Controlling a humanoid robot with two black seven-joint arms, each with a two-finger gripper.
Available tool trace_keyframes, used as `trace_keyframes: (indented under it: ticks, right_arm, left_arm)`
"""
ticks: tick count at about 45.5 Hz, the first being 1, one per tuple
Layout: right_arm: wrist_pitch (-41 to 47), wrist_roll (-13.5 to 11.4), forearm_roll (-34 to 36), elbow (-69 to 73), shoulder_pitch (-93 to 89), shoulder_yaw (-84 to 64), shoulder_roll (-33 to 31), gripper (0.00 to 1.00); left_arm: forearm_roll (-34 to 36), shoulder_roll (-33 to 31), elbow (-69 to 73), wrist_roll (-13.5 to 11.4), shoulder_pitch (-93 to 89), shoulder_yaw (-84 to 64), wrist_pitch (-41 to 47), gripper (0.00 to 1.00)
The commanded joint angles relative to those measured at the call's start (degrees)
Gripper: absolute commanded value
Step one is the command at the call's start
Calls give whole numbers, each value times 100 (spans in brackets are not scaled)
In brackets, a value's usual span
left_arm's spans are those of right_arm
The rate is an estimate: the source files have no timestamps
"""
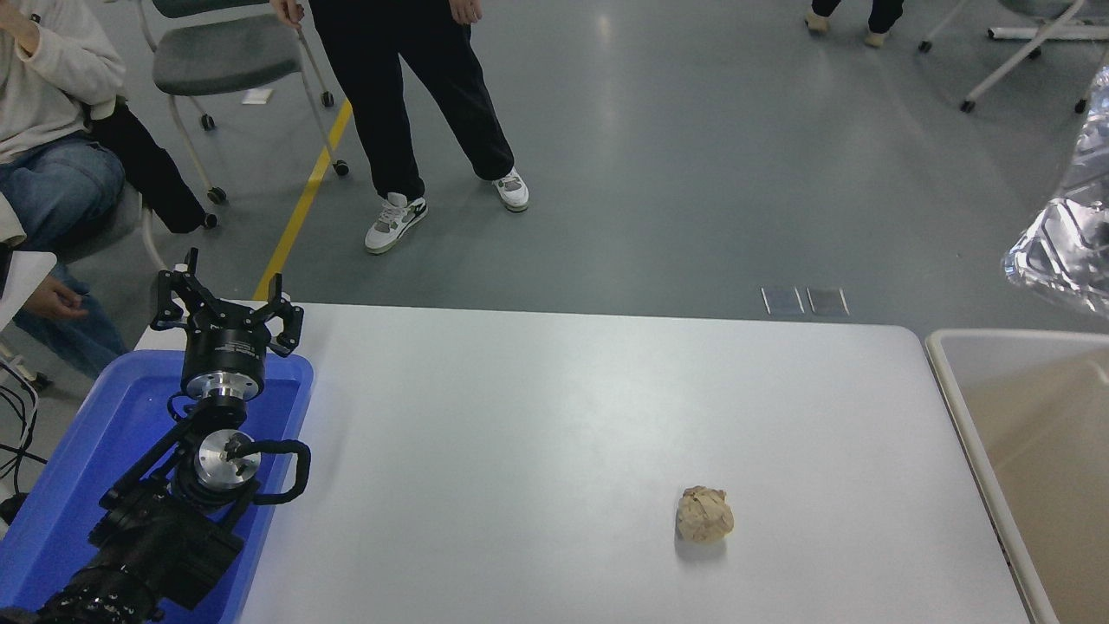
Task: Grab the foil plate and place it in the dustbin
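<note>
The foil plate [1064, 247], crumpled shiny silver, hangs in the air at the right edge, above and beyond the far rim of the beige dustbin [951, 381]. Most of the plate is cut off by the picture's edge. My right gripper is out of the picture; it holds the plate up. My left gripper [227, 301] is open and parked over the blue tray at the lower left.
A small crumpled brown paper ball [703, 515] lies on the white table [554, 416] at front right. The blue tray [87, 451] sits under my left arm. A person in black trousers [407, 95] stands beyond the table; another sits at far left [52, 130].
</note>
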Motion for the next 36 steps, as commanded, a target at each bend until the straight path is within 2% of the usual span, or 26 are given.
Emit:
trace_keyframes:
  ticks: [1, 7, 13, 20, 29, 36]
  right_arm:
    - [-1513, -37, 2202, -1424, -1319, 101, 1219, 0]
    - [-1575, -46, 3021, -2654, -2241, 724, 1948, 0]
    - [-1523, -204, 3030, -3937, -3191, 1796, 2599, 0]
    - [-1478, -231, 3030, -4888, -3789, 2536, 3144, 0]
    - [-1470, -222, 3118, -4959, -4554, 3757, 3259, 0]
    - [-1391, -213, 3127, -4959, -5045, 3951, 3390, 0]
  left_arm:
    - [-1, 0, 2, -1, -9, 0, 2, 99]
    - [-1, 0, 2, -1, 0, 0, 1, 99]
    - [-1, 0, 2, -1, -9, 0, 2, 99]
    - [-1, 0, 2, -1, -9, 0, 2, 99]
    - [-1, 0, 2, -1, 0, 0, 2, 99]
    - [-1, 9, 2, -1, -9, 0, 2, 99]
